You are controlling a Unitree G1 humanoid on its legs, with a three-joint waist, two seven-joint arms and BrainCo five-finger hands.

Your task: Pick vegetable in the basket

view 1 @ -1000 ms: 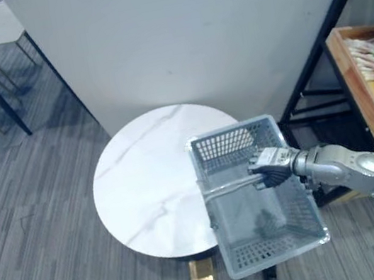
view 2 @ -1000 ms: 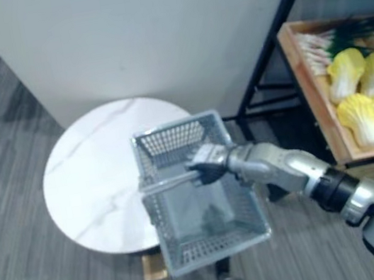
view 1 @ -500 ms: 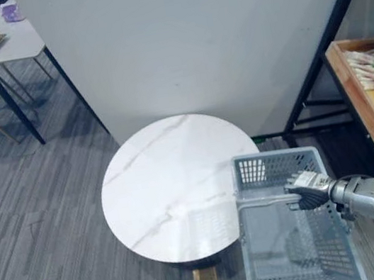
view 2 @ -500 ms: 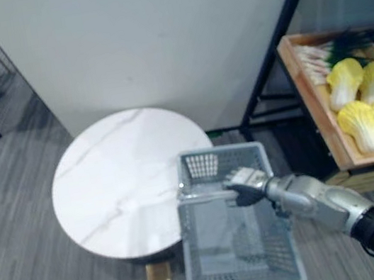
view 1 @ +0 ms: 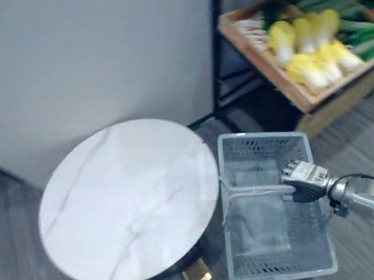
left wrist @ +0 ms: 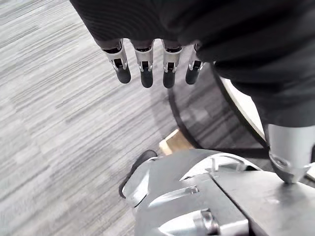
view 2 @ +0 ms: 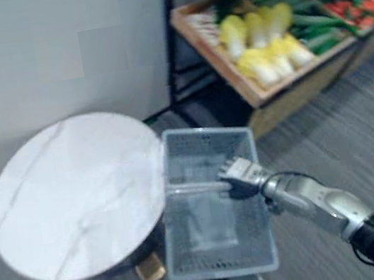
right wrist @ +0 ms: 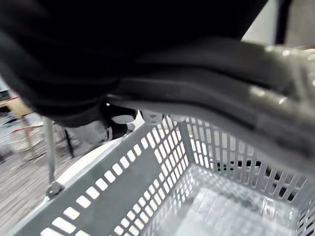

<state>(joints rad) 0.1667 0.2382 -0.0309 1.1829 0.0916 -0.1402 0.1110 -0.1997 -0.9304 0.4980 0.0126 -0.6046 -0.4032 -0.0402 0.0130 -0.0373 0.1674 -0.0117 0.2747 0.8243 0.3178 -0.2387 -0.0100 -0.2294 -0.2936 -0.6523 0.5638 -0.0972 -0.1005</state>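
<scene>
Left eye view, and we've got the right robot hand [view 1: 307, 179] curled tight round the handle [view 1: 253, 191] of one grey basket [view 1: 283, 269], which hangs below it. Vegetables? We see them well beyond that hand, apart from it: yellow cabbages [view 1: 309, 65] in one wooden crate [view 1: 343, 85], too blurred to count, greens [view 1: 365, 38] beside them. One round desk [view 1: 125, 200] sits just left of the basket. Our left robot hand [left wrist: 146, 66] hangs with straight fingers over the floor [left wrist: 59, 123].
</scene>
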